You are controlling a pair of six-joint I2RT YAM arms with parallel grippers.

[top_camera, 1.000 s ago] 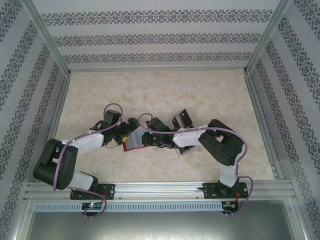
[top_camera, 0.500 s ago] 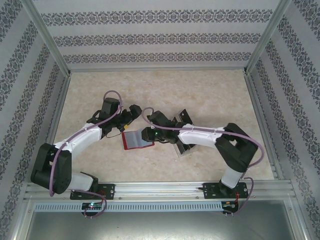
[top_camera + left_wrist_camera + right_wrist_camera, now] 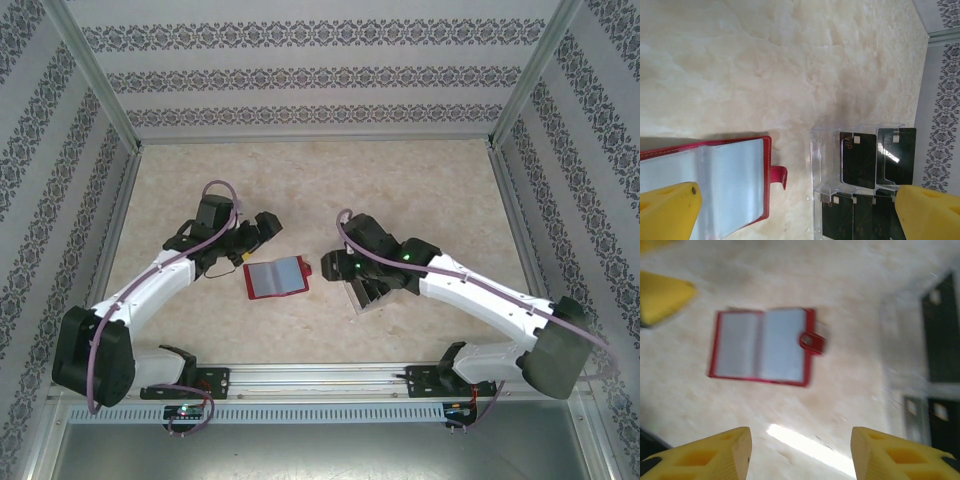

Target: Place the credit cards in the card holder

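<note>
Both grippers spread and empty; card holder (image 3: 276,277) lay open between them.
Left gripper (image 3: 265,224) hung just past the holder's far-left corner, jaws wide, touching nothing. Right gripper (image 3: 800,455) hovered off the snap-tab side, fingers apart, nothing between them. The holder lay flat on the table (image 3: 420,190), grey pockets up. Credit cards (image 3: 858,159) sat in the clear tray (image 3: 816,165) beside it.

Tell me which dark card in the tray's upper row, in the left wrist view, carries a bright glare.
The right-hand card: a white streak of light crosses its face. Its left neighbour shows no such streak.
</note>
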